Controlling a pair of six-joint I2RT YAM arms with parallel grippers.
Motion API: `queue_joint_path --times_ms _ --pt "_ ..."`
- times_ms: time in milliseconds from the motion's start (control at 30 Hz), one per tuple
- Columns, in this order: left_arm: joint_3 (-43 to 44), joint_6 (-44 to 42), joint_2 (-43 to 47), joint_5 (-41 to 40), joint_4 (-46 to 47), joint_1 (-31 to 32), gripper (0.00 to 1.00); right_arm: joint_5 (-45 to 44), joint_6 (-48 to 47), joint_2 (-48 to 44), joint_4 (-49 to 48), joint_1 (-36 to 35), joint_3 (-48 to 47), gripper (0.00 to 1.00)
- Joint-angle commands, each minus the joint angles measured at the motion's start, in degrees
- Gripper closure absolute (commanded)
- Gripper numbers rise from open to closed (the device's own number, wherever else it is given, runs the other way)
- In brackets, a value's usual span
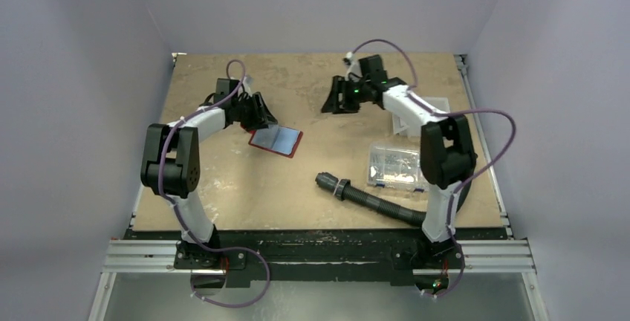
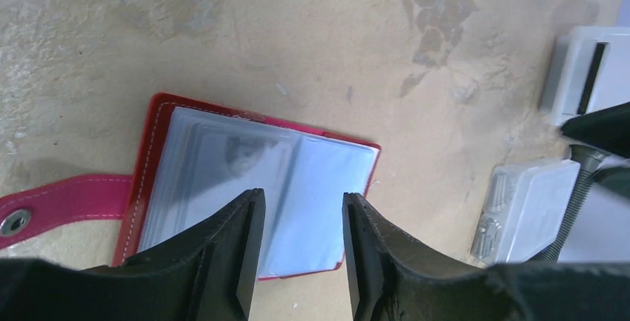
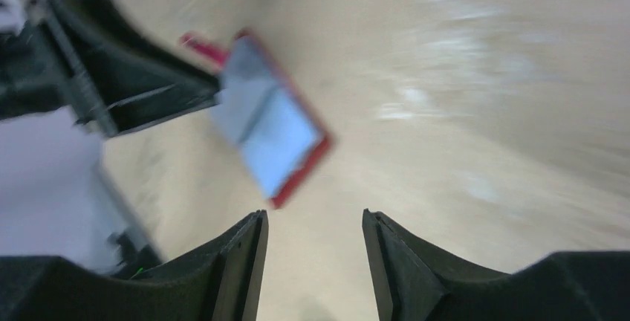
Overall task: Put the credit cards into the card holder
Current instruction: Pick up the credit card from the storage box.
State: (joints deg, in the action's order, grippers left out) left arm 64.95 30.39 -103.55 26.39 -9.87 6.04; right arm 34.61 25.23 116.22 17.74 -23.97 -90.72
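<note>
The red card holder lies open on the table, left of centre, its closing tab stretched out to one side. Under its clear sleeves I see no credit cards, only a plain greyish page and a pale blue one. A loose white card with a black stripe shows at the white tray. My left gripper hovers over the holder's edge, open, with nothing between its fingers. My right gripper is also open and empty. It hangs over bare table at the back centre, apart from the holder, which looks blurred in the right wrist view.
A clear compartment box sits right of centre, by the right arm. A white plastic tray stands behind it, partly hidden by the arm. A black corrugated hose lies near the front edge. Grey walls enclose the table.
</note>
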Motion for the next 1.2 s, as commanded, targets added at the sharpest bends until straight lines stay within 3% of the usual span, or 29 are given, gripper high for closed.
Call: queue_joint_path --times_ms 0,100,233,500,633,933,1167 --pt "1.97 -1.55 -3.15 -2.32 -2.03 -0.24 0.54 -17.87 -9.96 -9.62 10.45 8.64 3.94 0.39" --pt "-0.75 -0.1 -3.05 -6.53 -3.08 -0.46 0.54 -24.58 -11.32 -14.73 11.47 15.29 7.19 0.31" --pt "-5.06 2.12 -1.64 -9.73 -3.43 -1.08 0.54 -26.31 -12.6 -16.24 11.77 22.85 8.67 0.24" --pt "-12.79 3.28 6.04 -11.87 -2.52 -1.64 0.52 -21.58 -13.84 -11.64 9.58 28.2 9.05 0.17" --pt "-14.03 0.65 9.69 -8.63 -1.49 -1.73 0.52 -18.43 -14.35 -10.09 8.13 29.79 10.39 0.13" --pt "-16.64 -2.22 16.8 -4.32 3.23 -1.56 0.49 -10.55 -13.88 -6.99 6.06 29.81 12.06 0.12" --pt "-16.85 -2.27 17.09 -3.39 3.71 -1.56 0.49 -7.45 -12.27 -8.62 5.2 29.85 13.6 0.22"
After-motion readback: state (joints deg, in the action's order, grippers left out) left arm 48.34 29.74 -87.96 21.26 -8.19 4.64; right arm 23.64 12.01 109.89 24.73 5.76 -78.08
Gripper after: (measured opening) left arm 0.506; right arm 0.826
